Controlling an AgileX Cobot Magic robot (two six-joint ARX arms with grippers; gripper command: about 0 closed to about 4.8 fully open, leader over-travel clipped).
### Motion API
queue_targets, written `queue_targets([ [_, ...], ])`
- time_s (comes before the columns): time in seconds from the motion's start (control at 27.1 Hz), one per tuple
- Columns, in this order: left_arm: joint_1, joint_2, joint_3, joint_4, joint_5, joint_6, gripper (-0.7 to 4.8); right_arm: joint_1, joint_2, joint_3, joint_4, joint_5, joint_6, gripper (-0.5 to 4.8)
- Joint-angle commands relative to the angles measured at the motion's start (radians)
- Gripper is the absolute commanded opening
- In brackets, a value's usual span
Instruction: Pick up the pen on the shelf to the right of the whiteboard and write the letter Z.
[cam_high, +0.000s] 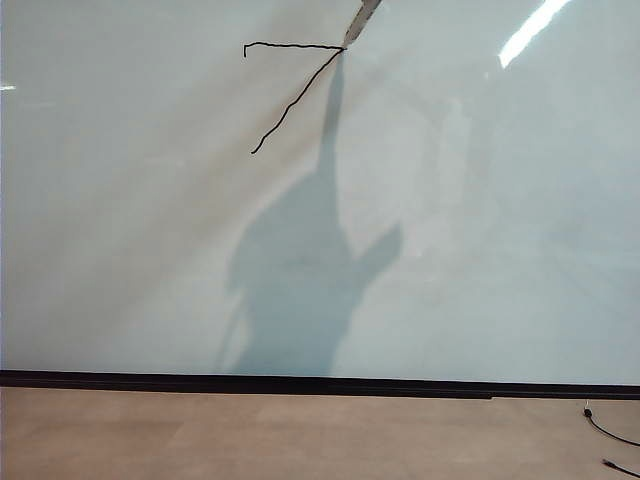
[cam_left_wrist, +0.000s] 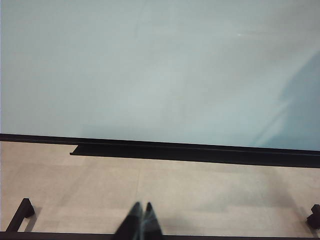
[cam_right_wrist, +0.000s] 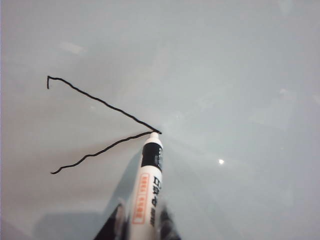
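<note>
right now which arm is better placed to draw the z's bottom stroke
Right: the right gripper holds the pen against the whiteboard. The left gripper hangs shut and empty near the floor.

Pen print: the pen (cam_right_wrist: 148, 192), sitting between the right hand's (cam_right_wrist: 142, 222) pinching fingers, is carrying dark characters and a red-orange label along its white barrel; both are staying too blurred to read.
Whiteboard mark: beyond the pen's tip, the letter Z (cam_right_wrist: 100, 125) is showing on the whiteboard (cam_right_wrist: 235, 75) as only a top bar and a diagonal.
</note>
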Motion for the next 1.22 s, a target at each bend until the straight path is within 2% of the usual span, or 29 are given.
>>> queue_targets([
  [0.04, 0.000, 0.000, 0.002, 0.005, 0.000, 0.004, -0.04, 0.027, -0.011, -0.015, 0.002, -0.058, 0.014, -0.06],
  [0.18, 0.000, 0.000, 0.002, 0.005, 0.000, 0.004, -0.05, 0.105, 0.000, -0.074, 0.070, -0.060, 0.048, -0.06],
  [0.41, 0.000, 0.000, 0.002, 0.005, 0.000, 0.004, -0.04, 0.123, 0.099, -0.130, 0.221, -0.122, 0.143, -0.06],
  [0.66, 0.000, 0.000, 0.002, 0.005, 0.000, 0.004, -0.04, 0.121, 0.245, -0.129, 0.388, -0.158, 0.199, -0.06],
  [1.22, 0.000, 0.000, 0.002, 0.005, 0.000, 0.004, -0.04, 0.035, 0.334, -0.127, 0.489, -0.211, 0.243, -0.06],
])
